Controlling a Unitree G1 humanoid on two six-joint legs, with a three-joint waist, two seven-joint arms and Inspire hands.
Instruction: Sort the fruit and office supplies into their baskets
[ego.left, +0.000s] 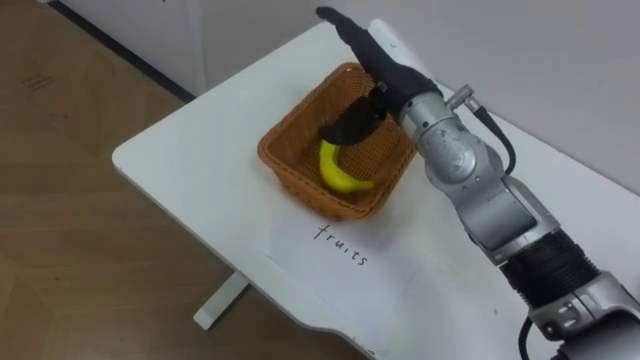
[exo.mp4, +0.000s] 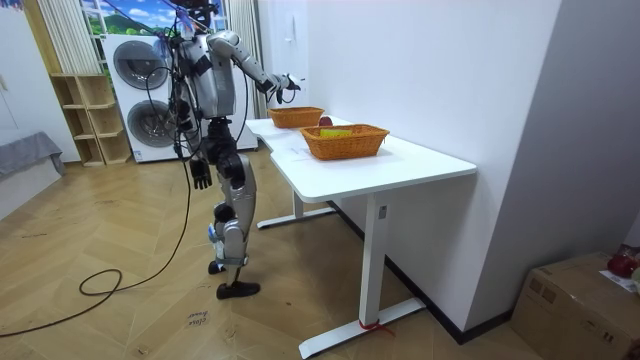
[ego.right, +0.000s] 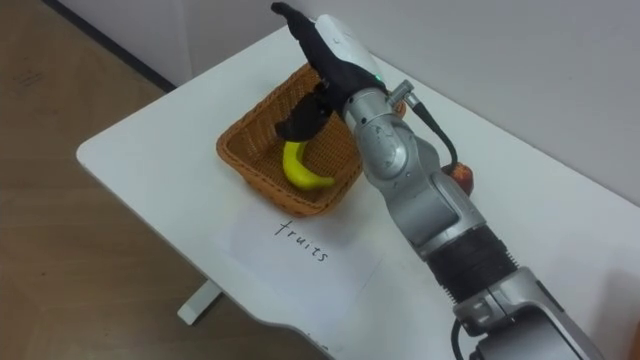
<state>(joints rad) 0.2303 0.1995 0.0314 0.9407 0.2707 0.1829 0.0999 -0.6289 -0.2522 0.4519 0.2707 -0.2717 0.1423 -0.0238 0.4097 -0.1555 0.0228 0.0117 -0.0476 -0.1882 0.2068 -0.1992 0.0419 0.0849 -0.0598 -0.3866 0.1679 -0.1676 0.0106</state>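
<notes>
A yellow banana (ego.left: 338, 172) lies in the woven fruit basket (ego.left: 290, 170) near the table's corner. My right hand (ego.left: 385, 65) hovers over the basket's far rim, open, fingers stretched out and thumb pointing down towards the banana without gripping it. A red apple (ego.right: 462, 176) sits on the table behind my right forearm, partly hidden. In the room view I stand at the table's far end with the right arm reaching over that basket (exo.mp4: 296, 116), while my left hand (exo.mp4: 201, 176) hangs at my side.
A sheet of paper with handwriting (ego.left: 340, 250) lies in front of the basket on the white table (ego.left: 200, 150). A second woven basket (exo.mp4: 345, 141) stands further along the table. Washing machines (exo.mp4: 140, 95) and a shelf stand behind me.
</notes>
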